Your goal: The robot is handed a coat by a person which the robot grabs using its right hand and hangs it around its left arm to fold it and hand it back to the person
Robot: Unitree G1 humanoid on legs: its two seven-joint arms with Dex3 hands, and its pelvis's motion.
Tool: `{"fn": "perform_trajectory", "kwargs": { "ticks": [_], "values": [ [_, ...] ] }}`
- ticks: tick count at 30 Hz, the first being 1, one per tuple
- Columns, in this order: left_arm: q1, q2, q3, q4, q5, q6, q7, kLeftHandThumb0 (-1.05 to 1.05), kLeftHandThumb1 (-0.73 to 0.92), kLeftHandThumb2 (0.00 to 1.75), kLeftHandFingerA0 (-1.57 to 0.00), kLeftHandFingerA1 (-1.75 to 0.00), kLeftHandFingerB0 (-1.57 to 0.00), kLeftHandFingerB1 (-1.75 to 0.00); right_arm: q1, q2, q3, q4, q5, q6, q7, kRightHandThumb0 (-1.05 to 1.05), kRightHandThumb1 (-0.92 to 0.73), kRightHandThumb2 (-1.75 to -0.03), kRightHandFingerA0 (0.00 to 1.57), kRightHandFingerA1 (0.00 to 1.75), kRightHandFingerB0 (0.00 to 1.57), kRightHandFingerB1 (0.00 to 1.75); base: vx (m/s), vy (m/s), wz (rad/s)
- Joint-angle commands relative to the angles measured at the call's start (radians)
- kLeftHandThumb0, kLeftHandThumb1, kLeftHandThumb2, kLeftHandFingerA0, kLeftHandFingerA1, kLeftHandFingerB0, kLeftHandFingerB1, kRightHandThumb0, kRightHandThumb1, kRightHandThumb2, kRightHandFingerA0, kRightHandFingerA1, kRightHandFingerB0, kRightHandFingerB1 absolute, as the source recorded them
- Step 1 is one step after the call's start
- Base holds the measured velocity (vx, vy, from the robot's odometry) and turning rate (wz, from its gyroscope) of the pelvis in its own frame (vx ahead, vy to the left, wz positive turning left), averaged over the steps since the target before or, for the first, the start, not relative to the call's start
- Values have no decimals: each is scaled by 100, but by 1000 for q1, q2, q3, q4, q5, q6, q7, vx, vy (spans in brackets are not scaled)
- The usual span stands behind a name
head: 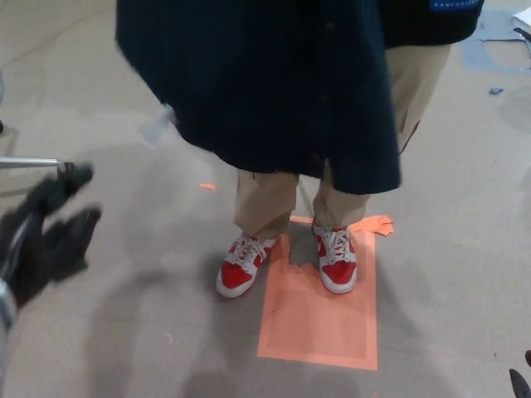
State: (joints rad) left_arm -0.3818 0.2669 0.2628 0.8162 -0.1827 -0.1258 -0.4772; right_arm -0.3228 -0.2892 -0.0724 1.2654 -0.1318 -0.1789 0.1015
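A dark navy coat (265, 83) hangs spread out in front of a person across the top of the head view, reaching down to about knee height. The person's khaki trousers (265, 203) and red and white shoes (242, 269) show below it. My left hand (46, 240) is low at the left edge, blurred, with its fingers spread and nothing in it, well apart from the coat. Of my right hand only a small dark tip (521, 381) shows at the bottom right corner.
The person stands on an orange rectangle (319, 315) taped on the grey floor. A thin metal rod (29, 163) pokes in from the left edge. Blue tape patches (494, 41) lie at the far right.
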Motion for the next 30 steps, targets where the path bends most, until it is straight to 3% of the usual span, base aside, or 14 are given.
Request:
{"fn": "perform_trajectory", "kwargs": {
  "ticks": [1, 7, 12, 14, 15, 16, 17, 19, 20, 27, 28, 29, 30],
  "values": [
    [62, 21, 17, 152, 8, -125, 7, -71, 65, 100, -4, -36, -3, -35, 3, -3, -20, 6, 29, 7, 14, -67, -67, -99, 2, 35, 1, 27, 0, 0, 0],
    [114, 48, -11, 317, 66, -205, 70, -69, 69, 103, -3, -35, -2, -30, 6, -4, -22, 11, 33, 7, 17, -67, -67, -98, 2, 39, 2, 28, 0, 0, 0],
    [111, 77, -41, 424, 96, -180, 111, -77, 74, 103, -4, -25, -10, -28, 5, -6, 0, 14, 9, 10, -3, -68, -67, -99, 3, 42, 3, 31, 0, 0, 0],
    [105, 91, -62, 457, 117, -145, 143, -77, 76, 105, -5, -25, -6, -29, 6, -7, 11, 15, 0, 17, -13, -70, -67, -98, 9, 45, 0, 33, 0, 0, 0],
    [105, 93, -59, 471, 109, -116, 152, -70, 71, 104, -4, -33, -4, -40, 9, -9, 16, 15, -2, 18, -15, -70, -69, -99, 4, 42, 2, 32, 0, 0, 0],
    [103, 92, -55, 477, 102, -97, 162, -70, 71, 104, -4, -33, -4, -40, 8, -11, 20, 15, -5, 20, -14, -70, -69, -99, 4, 42, 2, 32, 0, 0, 0],
    [109, 97, -73, 487, 122, -92, 170, -76, 75, 106, -2, -33, -13, -45, 7, -14, 25, 15, -6, 22, -14, -68, -68, -100, 2, 38, 4, 31, 0, 0, 0],
    [103, 99, -79, 491, 127, -90, 172, -70, 75, 108, -3, -32, -4, -41, -3, -16, 28, 16, -5, 26, -15, -69, -68, -100, 2, 39, 5, 31, 0, 0, 0],
    [102, 104, -90, 494, 138, -87, 171, -79, 80, 109, -7, -28, -8, -36, -6, -16, 29, 16, -4, 26, -15, -68, -68, -99, 2, 41, 4, 32, 0, 0, 0],
    [127, 116, -132, 505, 173, -77, 209, -77, 79, 107, -7, -30, -7, -33, 7, -18, 43, 22, -13, 20, -14, -67, -68, -99, 3, 38, 3, 31, 0, 0, 0],
    [132, 119, -138, 504, 178, -80, 207, -68, 91, 75, -7, -24, -8, -26, 9, -18, 43, 23, -12, 19, -14, -68, -68, -99, 4, 40, 3, 32, 0, 0, 0],
    [138, 120, -137, 506, 175, -76, 211, -69, 92, 73, -10, -25, -10, -27, 13, -17, 46, 24, -14, 19, -16, -69, -69, -99, 4, 41, 2, 32, 0, 0, 0],
    [146, 120, -135, 508, 171, -70, 213, -69, 75, 108, -4, -34, -4, -35, 21, -14, 44, 25, -10, 17, -11, -70, -69, -99, 5, 42, 0, 33, 0, 0, 0]
  ]
}}
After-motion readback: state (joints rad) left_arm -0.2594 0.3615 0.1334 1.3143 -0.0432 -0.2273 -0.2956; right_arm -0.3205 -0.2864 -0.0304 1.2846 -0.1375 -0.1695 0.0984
